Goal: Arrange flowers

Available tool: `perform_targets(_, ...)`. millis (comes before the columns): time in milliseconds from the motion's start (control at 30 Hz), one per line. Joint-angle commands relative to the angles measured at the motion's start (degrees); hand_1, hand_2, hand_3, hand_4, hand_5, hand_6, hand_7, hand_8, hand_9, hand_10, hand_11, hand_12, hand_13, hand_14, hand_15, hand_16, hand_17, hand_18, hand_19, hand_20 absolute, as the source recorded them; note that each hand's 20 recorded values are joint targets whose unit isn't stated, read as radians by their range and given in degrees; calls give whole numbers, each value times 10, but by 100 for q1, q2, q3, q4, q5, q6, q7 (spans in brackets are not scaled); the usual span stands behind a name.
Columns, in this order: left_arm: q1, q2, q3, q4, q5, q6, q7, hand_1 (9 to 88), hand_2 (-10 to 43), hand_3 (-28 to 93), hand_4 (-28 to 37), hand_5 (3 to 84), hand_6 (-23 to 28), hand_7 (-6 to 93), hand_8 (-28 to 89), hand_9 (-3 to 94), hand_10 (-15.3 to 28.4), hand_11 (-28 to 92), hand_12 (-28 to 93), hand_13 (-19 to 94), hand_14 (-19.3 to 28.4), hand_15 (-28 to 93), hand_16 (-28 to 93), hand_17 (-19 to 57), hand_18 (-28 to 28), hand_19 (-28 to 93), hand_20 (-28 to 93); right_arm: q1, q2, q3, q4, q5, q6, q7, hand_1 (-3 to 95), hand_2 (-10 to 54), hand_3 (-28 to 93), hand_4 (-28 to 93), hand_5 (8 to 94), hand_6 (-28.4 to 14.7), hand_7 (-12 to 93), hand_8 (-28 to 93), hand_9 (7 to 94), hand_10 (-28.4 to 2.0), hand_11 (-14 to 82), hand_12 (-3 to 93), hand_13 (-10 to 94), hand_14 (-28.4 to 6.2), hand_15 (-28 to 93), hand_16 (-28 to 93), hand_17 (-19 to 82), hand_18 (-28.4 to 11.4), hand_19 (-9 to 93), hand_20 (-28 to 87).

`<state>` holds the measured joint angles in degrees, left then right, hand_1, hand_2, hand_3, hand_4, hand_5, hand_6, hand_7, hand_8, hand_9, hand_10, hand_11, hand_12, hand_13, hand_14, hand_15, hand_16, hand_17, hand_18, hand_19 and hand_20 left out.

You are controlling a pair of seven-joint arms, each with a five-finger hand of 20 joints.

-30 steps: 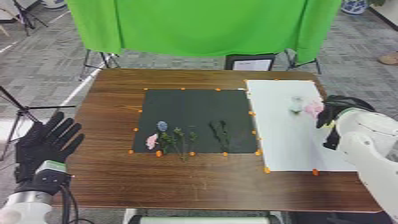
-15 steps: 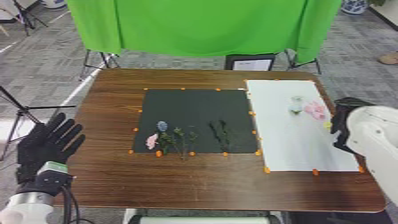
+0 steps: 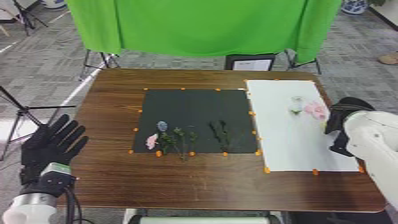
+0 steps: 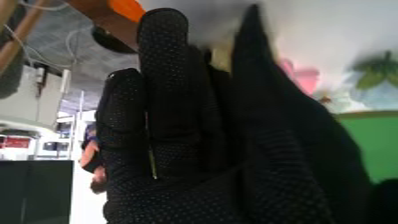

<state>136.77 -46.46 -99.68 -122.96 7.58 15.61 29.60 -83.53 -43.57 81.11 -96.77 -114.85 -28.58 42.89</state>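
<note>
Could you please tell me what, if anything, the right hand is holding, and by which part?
That cannot be told: something yellowish shows beside the right hand, but whether it is gripped, or where, is hidden.

Head cam fwd/down; wrist cam prob. close.

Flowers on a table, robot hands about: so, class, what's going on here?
The robot is arranging flowers. Its right hand is at the right edge of the white sheet, near a pink flower. Other flowers lie on the dark mat. The left hand is open.
</note>
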Motion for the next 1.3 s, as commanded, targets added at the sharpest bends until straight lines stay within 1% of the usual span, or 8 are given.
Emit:
perform_targets(33,20,-19,30,-7,47,57,-37,266,123,745,-283,407,103,130,-81,341,167,205,129,231,168,359,-55,-83,164,379,95,-420,-24,-309,-37,-585,668,-399,637,49,466,-283,709,29,176,-40,727,-69,87,166,718,-79,439,256,352,-189,801,367)
perform_targets(167,33,-15,25,-8,24,45,-23,266,123,745,-282,407,103,130,-81,341,167,205,129,230,168,361,-55,-83,164,379,95,-602,-5,-273,-374,-688,822,-465,664,49,436,-283,730,32,176,-14,756,-64,70,195,724,-73,424,265,349,-183,793,379)
perform_targets(333,111,-34,-62,-38,29,59,-7,266,122,746,-282,407,103,130,-81,341,167,205,129,230,168,360,-55,-83,164,379,94,-824,9,-283,-1347,-1033,1291,-715,640,41,483,-283,739,32,176,-12,767,-69,76,194,739,-72,406,271,356,-188,792,384)
perform_targets(400,200,-50,-144,-65,26,69,3,266,122,746,-282,407,103,131,-81,341,167,205,129,231,168,360,-55,-83,164,379,94,-641,-68,-506,-1647,-1123,1432,-911,632,39,498,-283,739,31,176,-13,768,-71,79,192,742,-72,405,274,360,-189,793,385)
perform_targets(567,184,-51,-164,-53,40,63,-30,266,122,746,-282,407,103,131,-81,341,168,205,129,231,168,360,-55,-83,164,380,94,191,-450,-1425,-1922,-1187,1563,-1494,622,35,517,-283,742,29,171,-15,767,-72,82,188,746,-72,407,279,364,-190,797,385)
perform_targets(633,154,-35,-143,-42,43,62,-47,266,122,746,-282,407,103,131,-81,341,168,205,129,231,168,361,-55,-83,164,379,94,499,-739,-1824,-1898,-1204,1716,-1696,617,34,525,-283,741,28,169,-15,766,-73,83,187,746,-73,408,281,365,-192,798,385)
perform_targets(867,-23,10,-25,6,91,59,-127,267,122,746,-282,407,103,133,-82,342,168,206,129,231,167,361,-55,-83,164,380,94,1412,-1795,-2968,-1436,-1394,967,-2229,608,32,537,-283,738,27,163,-16,758,-74,84,183,747,-74,414,283,365,-195,803,387)
perform_targets(1300,-135,68,12,-11,138,145,-197,267,123,746,-283,408,104,132,-82,341,167,206,128,231,167,362,-56,-83,164,379,95,1822,-2620,-4039,-502,-1990,813,-2596,595,19,567,-283,739,27,166,-21,758,-80,93,182,749,-76,430,285,368,-201,807,386)
